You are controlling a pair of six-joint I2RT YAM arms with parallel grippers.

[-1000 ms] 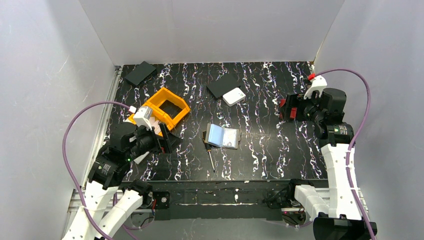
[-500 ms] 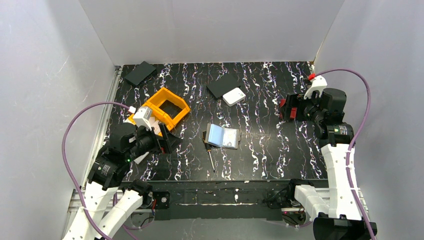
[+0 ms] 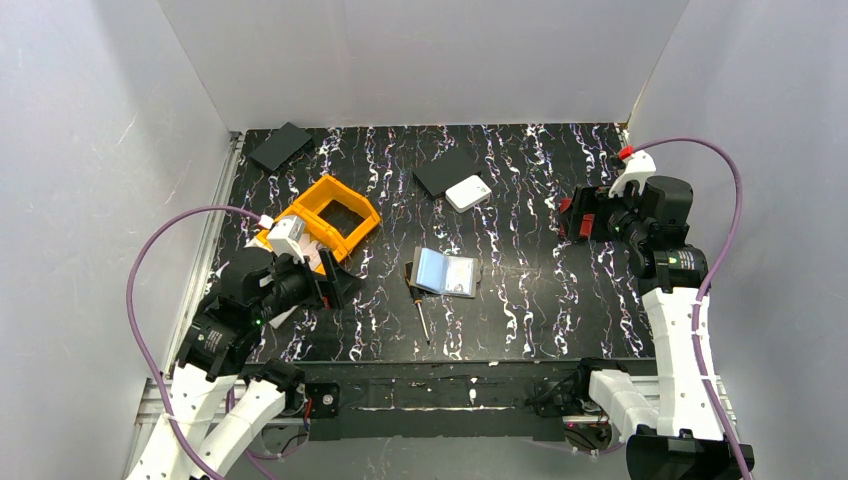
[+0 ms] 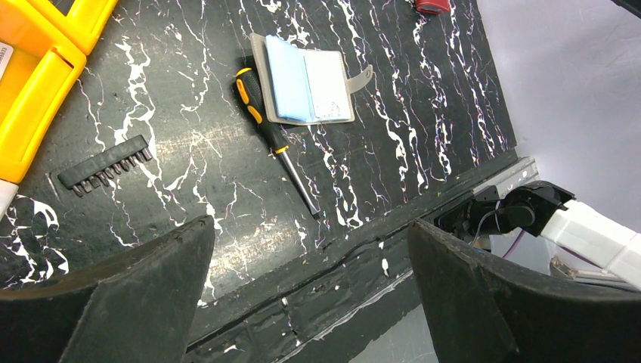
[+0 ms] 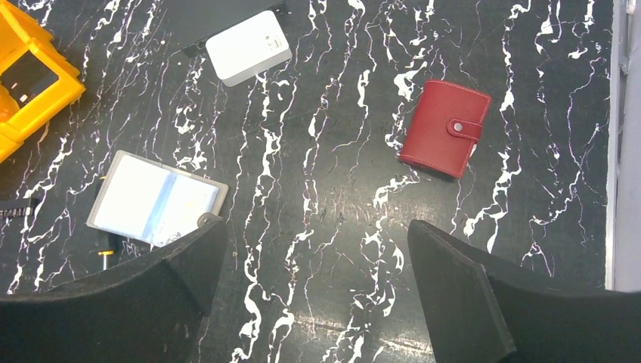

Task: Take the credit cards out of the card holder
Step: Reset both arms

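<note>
The card holder (image 3: 446,271) lies open and flat at the table's middle, its taupe cover and snap tab showing in the left wrist view (image 4: 310,79) and in the right wrist view (image 5: 157,200). The credit cards sit inside it: a pale blue one (image 4: 287,68) on one half and a greyish-white one (image 4: 329,76) on the other. My left gripper (image 3: 335,285) (image 4: 310,227) hovers open to the holder's left, with nothing between its fingers. My right gripper (image 3: 585,222) (image 5: 317,227) hangs open well to the holder's right, also with nothing in it.
A yellow-and-black screwdriver (image 4: 276,136) lies against the holder's left side. A strip of bits (image 4: 106,162) and an orange bin (image 3: 335,215) are near my left gripper. A white box (image 5: 248,47), flat black rectangles (image 3: 445,168) and a red wallet (image 5: 444,128) also lie on the table.
</note>
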